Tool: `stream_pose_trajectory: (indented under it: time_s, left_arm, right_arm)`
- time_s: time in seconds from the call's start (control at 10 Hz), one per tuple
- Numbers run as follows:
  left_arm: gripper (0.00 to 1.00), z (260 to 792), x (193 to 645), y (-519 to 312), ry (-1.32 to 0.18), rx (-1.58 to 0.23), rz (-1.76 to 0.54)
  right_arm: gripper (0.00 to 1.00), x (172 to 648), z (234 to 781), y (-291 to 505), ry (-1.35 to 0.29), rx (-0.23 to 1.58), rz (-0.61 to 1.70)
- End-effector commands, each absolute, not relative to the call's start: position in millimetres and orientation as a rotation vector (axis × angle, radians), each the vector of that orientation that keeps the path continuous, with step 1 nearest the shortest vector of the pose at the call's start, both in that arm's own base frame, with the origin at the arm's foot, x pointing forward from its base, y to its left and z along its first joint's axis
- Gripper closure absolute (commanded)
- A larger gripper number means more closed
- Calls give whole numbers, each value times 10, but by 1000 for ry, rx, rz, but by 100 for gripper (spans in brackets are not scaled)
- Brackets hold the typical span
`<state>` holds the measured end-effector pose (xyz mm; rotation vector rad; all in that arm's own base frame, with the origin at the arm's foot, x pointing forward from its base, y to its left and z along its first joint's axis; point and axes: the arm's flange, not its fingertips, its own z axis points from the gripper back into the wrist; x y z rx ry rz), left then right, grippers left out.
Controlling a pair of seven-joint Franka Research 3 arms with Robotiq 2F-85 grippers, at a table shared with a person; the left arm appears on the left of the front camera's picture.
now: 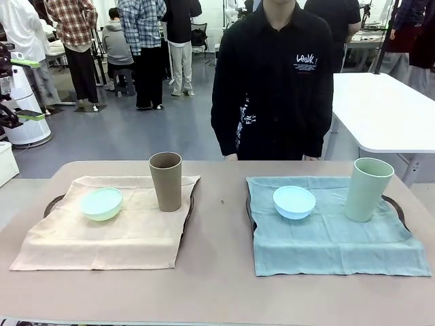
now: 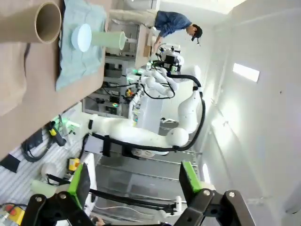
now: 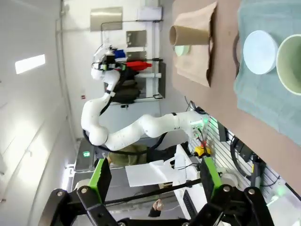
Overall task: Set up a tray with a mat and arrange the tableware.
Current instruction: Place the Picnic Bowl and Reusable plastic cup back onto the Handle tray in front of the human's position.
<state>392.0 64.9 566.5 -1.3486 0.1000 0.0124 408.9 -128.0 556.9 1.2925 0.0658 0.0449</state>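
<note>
Two settings mirror each other: on the tan mat (image 1: 109, 227) near the surface's (image 1: 217, 285) left edge sit the mint bowl (image 1: 102, 203) and brown cup (image 1: 166, 180); on the teal mat (image 1: 333, 238) toward the right edge, the blue bowl (image 1: 294, 202) and pale green cup (image 1: 368, 189), each pair likely one place. Dark tray rims (image 1: 397, 207) peek from under the mats. Left gripper (image 2: 136, 183) and right gripper (image 3: 155, 181) hang wide, empty, off the surface. A person (image 1: 275, 81) stands at the far edge in a busy lab.

The tan-brown cup (image 1: 166, 180) and pale green cup (image 1: 367, 189) look like matt plastic, smooth-walled, as do the mint green bowl (image 1: 102, 203) and light blue bowl (image 1: 294, 202) (no gloss on any of them). The beige mat (image 1: 109, 234) and teal mat (image 1: 340, 238) are soft woven cloth, lightly creased. The table (image 1: 217, 285) has a smooth matt top.
</note>
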Motion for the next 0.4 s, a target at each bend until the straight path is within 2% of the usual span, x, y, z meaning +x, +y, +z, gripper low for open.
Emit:
stream_pose_trajectory:
  time_s: [0.0,0.3]
  left_arm:
    - [0,5640,3908,671,141,-1369,50]
    - [0,5640,3908,671,141,-1369,50]
  right_arm:
    - [0,4060,5549,-1332,69,1329,62]
    - [0,4060,5549,-1332,69,1329,62]
